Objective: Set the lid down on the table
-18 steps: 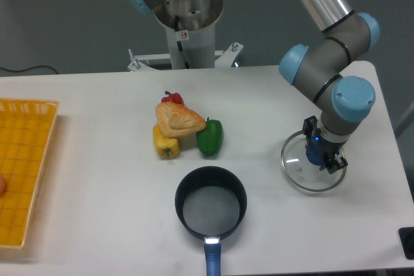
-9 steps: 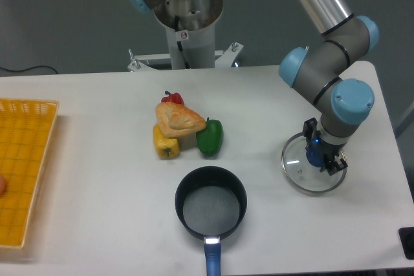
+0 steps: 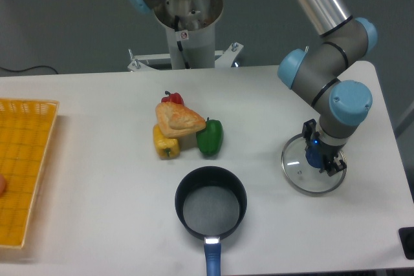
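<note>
Clearly the large white flat table (image 3: 97, 159) carries everything; the round transparent glass lid (image 3: 314, 171) with its thin metal rim lies flat on it, well to the right of the dark round pot (image 3: 211, 202). Stiff, slippery and breakable, the glass is best held by its blue centre knob. The gripper (image 3: 317, 157) sits at that knob, jaws seemingly closed on it.
</note>
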Available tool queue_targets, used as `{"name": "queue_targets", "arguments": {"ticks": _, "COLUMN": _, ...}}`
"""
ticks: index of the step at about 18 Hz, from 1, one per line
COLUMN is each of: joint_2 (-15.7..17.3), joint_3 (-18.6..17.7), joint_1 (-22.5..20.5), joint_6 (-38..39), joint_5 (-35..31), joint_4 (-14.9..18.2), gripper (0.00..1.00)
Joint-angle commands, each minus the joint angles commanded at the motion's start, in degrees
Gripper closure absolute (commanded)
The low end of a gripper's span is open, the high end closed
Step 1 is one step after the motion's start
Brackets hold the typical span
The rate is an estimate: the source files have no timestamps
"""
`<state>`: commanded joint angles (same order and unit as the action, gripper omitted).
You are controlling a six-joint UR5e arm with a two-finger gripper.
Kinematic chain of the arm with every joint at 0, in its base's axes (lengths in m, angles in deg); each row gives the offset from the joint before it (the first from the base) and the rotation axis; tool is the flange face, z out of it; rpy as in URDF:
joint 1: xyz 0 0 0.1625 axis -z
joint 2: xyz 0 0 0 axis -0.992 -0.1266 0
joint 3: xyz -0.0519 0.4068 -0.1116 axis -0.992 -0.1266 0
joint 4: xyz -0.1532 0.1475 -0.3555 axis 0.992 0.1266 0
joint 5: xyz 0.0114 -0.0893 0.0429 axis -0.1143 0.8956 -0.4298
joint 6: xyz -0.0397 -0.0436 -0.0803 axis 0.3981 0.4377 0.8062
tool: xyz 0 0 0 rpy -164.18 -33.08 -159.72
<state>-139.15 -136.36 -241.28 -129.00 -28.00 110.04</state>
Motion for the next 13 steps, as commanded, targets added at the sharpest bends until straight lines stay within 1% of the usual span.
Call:
{"name": "queue_targets", "arguments": {"ticks": 6, "joint_2": -0.2, "joint_3": -0.1, "joint_1": 0.2, "joint_6": 0.2, "joint_5": -0.1, "joint_4": -0.1, "gripper": 0.36}}
{"name": "queue_targets", "arguments": {"ticks": 11, "joint_2": -0.4, "joint_3": -0.3, "joint_1": 0.3, "joint_6": 0.2, "joint_5": -0.1, "joint_4": -0.3, "gripper": 0.34}}
{"name": "queue_targets", "arguments": {"ticks": 13, "joint_2": -0.4, "joint_3": -0.5, "joint_1": 0.4, "joint_6": 0.2, "joint_5": -0.2, "joint_4": -1.1, "gripper": 0.34}}
